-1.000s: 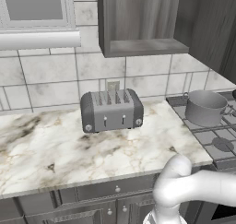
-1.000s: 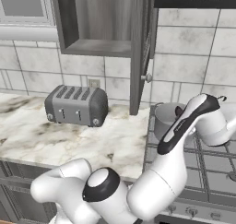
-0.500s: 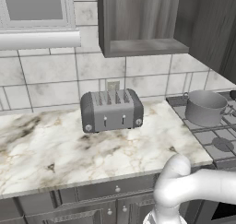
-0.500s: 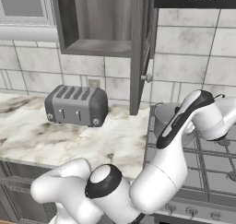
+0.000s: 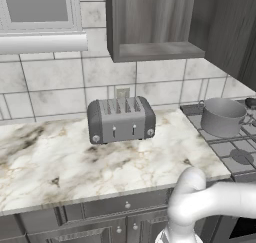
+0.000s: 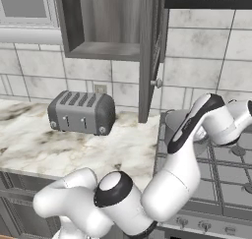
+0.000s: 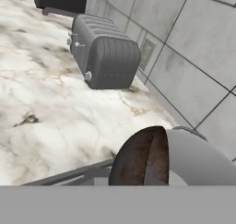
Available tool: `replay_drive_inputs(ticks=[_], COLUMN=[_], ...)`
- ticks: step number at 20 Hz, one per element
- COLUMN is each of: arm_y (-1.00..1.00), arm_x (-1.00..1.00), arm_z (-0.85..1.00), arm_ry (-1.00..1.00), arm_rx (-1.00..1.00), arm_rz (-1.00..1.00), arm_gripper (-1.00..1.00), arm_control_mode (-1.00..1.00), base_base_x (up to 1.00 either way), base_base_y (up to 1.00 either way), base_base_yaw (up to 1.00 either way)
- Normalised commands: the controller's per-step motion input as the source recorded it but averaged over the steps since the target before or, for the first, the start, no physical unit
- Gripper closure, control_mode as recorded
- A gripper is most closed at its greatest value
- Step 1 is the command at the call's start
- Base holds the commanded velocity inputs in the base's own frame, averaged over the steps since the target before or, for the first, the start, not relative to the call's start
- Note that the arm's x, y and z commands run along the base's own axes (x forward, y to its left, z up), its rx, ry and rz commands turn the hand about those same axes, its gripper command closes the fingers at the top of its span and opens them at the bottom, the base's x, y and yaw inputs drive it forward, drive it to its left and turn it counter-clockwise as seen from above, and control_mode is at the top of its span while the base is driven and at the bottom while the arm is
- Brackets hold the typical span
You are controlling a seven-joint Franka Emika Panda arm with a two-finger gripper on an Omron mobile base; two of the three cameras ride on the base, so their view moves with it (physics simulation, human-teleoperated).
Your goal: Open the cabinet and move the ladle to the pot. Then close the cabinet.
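Right of the toaster (image 5: 121, 119), past the end of the marble counter (image 5: 60, 162), the grey pot (image 5: 222, 117) sits on the stovetop (image 5: 239, 154), close to the tiled wall. That's where the action is.

From the hand view, the ladle (image 7: 140, 161) is right up against the pot. Its rusty brown bowl sits in front of the pot's near wall and rim, on the side away from the toaster. I can't tell whether it's touching the pot or just hanging beside it, since the bottom of that view cuts everything off.

The gripper's jaws are pinched all the way together. The fingertips themselves are hidden, so I can't say for sure that they're clamped on the ladle's handle.

The white arm (image 6: 197, 125) reaches from in front of the toaster over to its right, across the pot, and blocks most of it in the right base view.

Above the toaster and a bit to its right, the cabinet (image 5: 155, 22) is wide open. Its door (image 6: 150, 51) is swung out toward the room, with the little silver knob (image 6: 157, 83) near the bottom edge. The shelf I can see looks bare.

Directly behind the toaster there's a wall outlet (image 5: 122, 92).
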Motion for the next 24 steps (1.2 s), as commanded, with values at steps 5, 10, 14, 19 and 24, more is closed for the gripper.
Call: replay_drive_inputs(ticks=[5, 10, 14, 19, 24], arm_y=[0.0, 0.0, 0.0, 0.0, 0.0], arm_x=[0.26, 0.27, 0.27, 0.23, 0.19], arm_z=[-0.15, -0.18, -0.19, -0.18, -0.1], arm_ry=[0.05, 0.06, 0.07, 0.05, 0.03], arm_rx=[-0.01, -0.03, -0.03, -0.03, -0.02], arm_rz=[0.0, 0.0, 0.0, 0.0, 0.0], arm_gripper=[1.0, 1.0, 1.0, 1.0, 1.0], arm_control_mode=[-1.0, -1.0, -1.0, -1.0, -1.0], base_base_x=[0.0, 0.0, 0.0, 0.0, 0.0], base_base_y=[0.0, 0.0, 0.0, 0.0, 0.0], base_base_yaw=[0.0, 0.0, 0.0, 0.0, 0.0])
